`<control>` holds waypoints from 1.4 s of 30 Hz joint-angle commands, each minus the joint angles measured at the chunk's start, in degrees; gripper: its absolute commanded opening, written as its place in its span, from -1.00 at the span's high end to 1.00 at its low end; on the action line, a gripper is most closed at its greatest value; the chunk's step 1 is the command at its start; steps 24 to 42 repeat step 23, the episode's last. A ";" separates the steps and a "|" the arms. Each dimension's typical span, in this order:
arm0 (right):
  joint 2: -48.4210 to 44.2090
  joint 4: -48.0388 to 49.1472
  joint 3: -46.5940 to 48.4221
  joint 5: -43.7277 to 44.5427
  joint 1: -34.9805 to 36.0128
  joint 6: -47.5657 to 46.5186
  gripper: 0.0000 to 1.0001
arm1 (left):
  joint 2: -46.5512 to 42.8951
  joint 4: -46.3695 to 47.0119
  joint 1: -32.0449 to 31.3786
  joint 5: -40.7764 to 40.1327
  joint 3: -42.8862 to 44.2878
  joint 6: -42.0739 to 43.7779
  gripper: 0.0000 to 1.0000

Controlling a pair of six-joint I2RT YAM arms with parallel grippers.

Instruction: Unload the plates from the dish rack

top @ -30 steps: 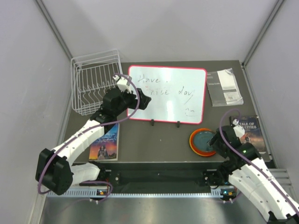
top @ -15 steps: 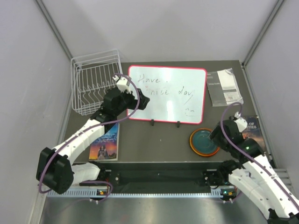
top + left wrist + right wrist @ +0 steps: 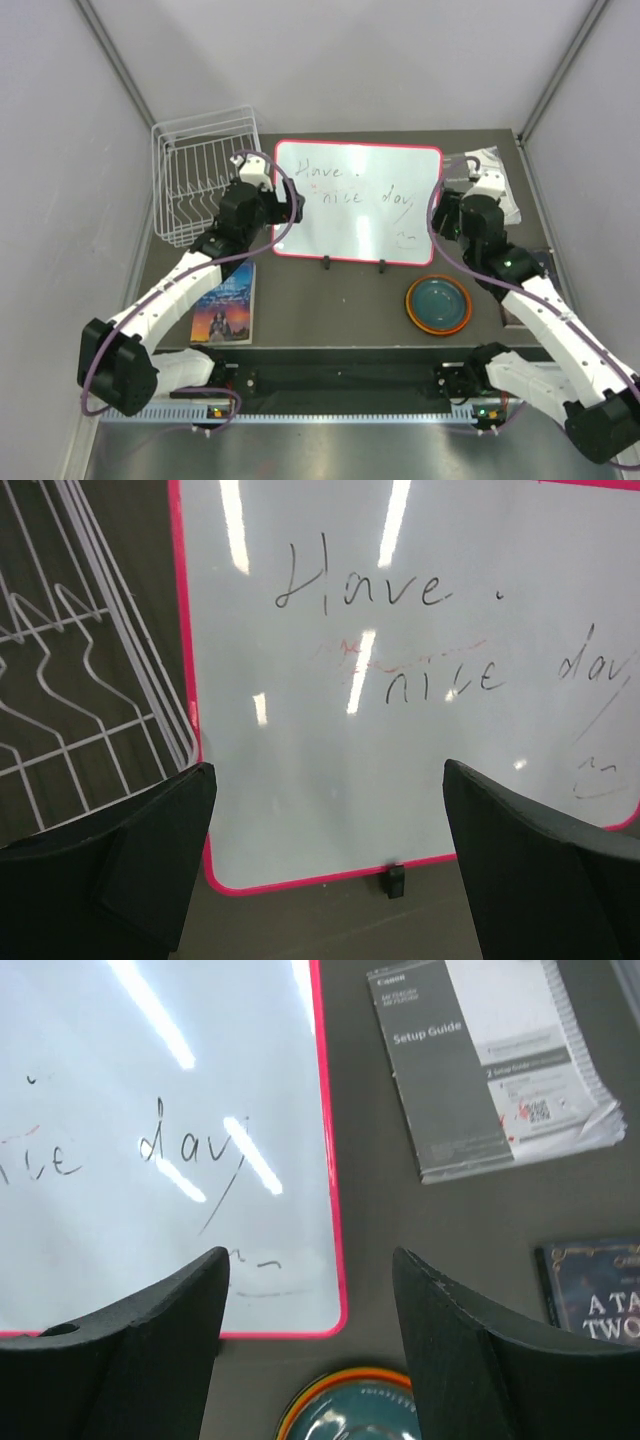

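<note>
Grey tabletop surface [image 3: 330, 300]; red-framed whiteboard [image 3: 357, 203]; white wire dish rack [image 3: 200, 175], rear left, no plate visible; round plates [image 3: 438, 303] stacked front right, dark teal uppermost, apparently unloaded; left tool [image 3: 328, 770], right tool [image 3: 310, 1260]: both spread, empty.

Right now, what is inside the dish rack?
Only bare white wires and prongs show in the dish rack; no plate is visible there. The left arm covers its near right corner, so that part cannot be checked.
</note>
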 commanded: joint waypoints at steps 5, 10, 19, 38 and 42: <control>5.75 16.03 2.13 5.87 0.03 -13.93 -0.34 | -1.80 0.52 0.31 -8.91 2.02 3.74 -0.98; 4.53 22.09 -3.49 8.60 -0.05 -15.52 -0.36 | -1.36 -0.18 0.22 -10.24 2.28 4.44 -0.98; 2.59 25.27 -6.93 11.76 0.04 -17.01 -0.50 | -0.92 0.96 0.22 -10.94 1.76 5.14 -0.98; 2.59 25.27 -7.11 13.52 0.04 -17.10 -0.57 | 0.31 1.22 0.22 -10.85 2.46 5.50 -0.98; 2.59 25.27 -7.11 13.52 0.04 -17.10 -0.57 | 0.31 1.22 0.22 -10.85 2.46 5.50 -0.98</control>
